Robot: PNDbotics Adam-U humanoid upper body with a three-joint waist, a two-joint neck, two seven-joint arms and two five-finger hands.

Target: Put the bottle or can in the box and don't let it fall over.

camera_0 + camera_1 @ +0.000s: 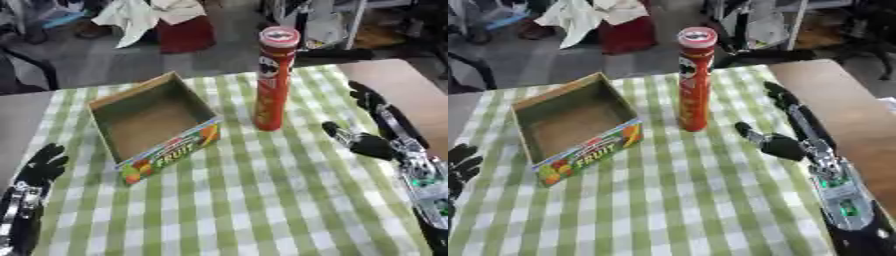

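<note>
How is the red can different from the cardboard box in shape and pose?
The can is tall, narrow and upright with its lid on; the box is low, wide and open on top, empty. The can is red; the box is brown with a colourful fruit print. Both stand on the checked tablecloth.

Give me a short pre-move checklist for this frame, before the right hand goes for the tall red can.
1. Tall red cylindrical can standing upright on the green checked tablecloth: ok.
2. Open cardboard box with the fruit print holds nothing, opening up: ok.
3. Right hand open, fingers straight, beside the can and not touching it: ok.
4. Left hand open at the lower left, apart from the box: ok.
5. Tablecloth between can and box free of other things: ok.
6. Whether the can is full or light: cannot tell.
</note>
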